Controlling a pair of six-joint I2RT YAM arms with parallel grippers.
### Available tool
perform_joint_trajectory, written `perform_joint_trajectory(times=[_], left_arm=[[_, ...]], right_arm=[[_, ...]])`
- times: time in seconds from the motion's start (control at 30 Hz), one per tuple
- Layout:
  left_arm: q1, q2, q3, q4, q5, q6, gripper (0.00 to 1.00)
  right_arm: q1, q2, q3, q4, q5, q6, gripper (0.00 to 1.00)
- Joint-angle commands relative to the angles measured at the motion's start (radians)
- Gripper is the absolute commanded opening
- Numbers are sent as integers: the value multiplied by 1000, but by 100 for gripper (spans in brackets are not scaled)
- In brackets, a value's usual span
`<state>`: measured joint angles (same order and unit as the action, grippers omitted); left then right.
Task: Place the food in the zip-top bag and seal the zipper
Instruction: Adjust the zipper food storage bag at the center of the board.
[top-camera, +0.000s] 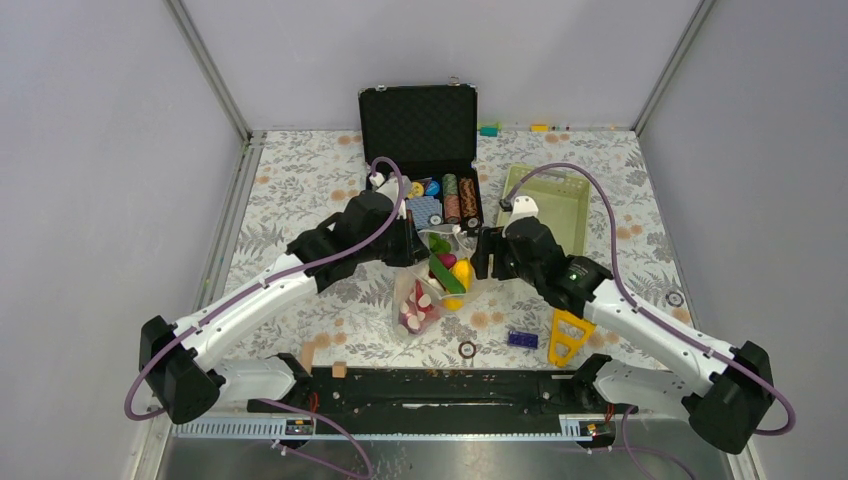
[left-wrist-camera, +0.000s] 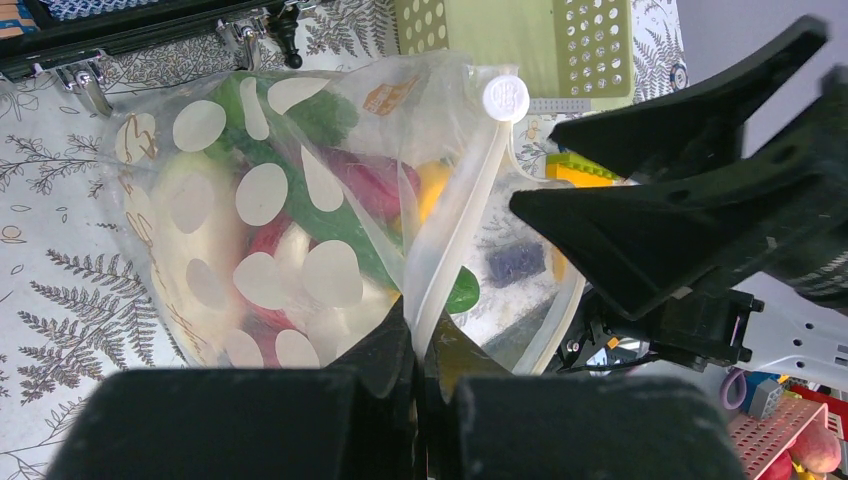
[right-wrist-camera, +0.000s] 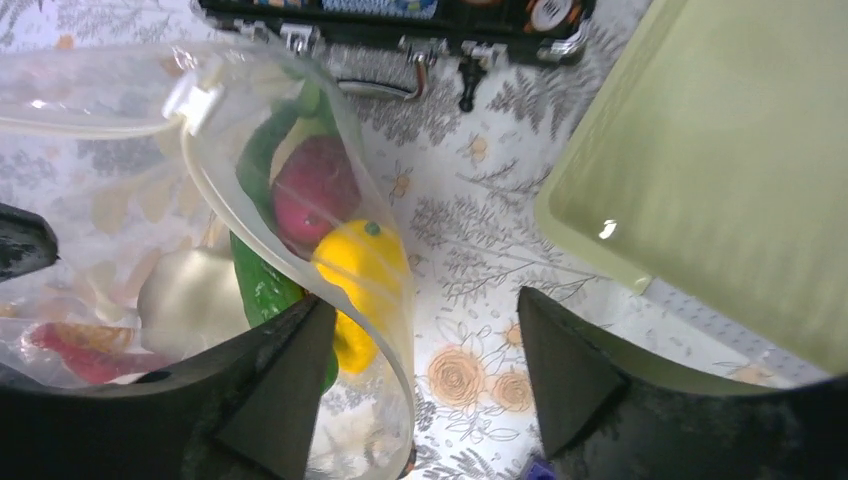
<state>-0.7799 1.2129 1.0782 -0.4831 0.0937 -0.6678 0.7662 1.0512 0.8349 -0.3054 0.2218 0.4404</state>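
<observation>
The zip-top bag (top-camera: 428, 290) is clear with white spots and hangs between both grippers, mouth open. Inside is food: a yellow piece (right-wrist-camera: 360, 265), a dark red round piece (right-wrist-camera: 315, 190), green pieces (right-wrist-camera: 262, 288), and red and white pieces (left-wrist-camera: 285, 250). My left gripper (left-wrist-camera: 425, 345) is shut on the zipper strip (left-wrist-camera: 462, 205) at the bag's mouth, below a white slider (left-wrist-camera: 505, 97). My right gripper (right-wrist-camera: 425, 370) is open. The mouth's other rim (right-wrist-camera: 398, 335) lies between its fingers, close to the left finger (right-wrist-camera: 270, 385). In the top view the grippers (top-camera: 418, 243) (top-camera: 480, 255) face each other.
An open black case (top-camera: 418, 125) with striped poker chips (top-camera: 455, 198) stands right behind the bag. A pale green basket (top-camera: 570, 200) is at the back right. A yellow plastic piece (top-camera: 568, 335) and a blue brick (top-camera: 522, 339) lie near the front right.
</observation>
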Motion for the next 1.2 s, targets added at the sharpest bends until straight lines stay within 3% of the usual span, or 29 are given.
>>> perform_joint_trajectory(times=[0.0,0.13,0.3,0.77,1.07,1.17], left_arm=[[5,-39,26,67,-9,-6,0],[4,-34,26,67,-13,-7,0],[4,-43,10,91,7,-10,0],[-22,-110,-69,230,89,-42,3],[-65,-59,-76,301,150,-48,17],[-68,-50,-79,305,170,-49,29]], right_arm=[[-12,18,-22,59,-127,24,66],[-12,18,-36,83,-143,16,25],[-12,38,50,85,-198,-78,3],[-13,173,336,29,-488,-246,2],[-12,253,395,-101,-519,-375,4],[-12,270,398,-116,-526,-431,4]])
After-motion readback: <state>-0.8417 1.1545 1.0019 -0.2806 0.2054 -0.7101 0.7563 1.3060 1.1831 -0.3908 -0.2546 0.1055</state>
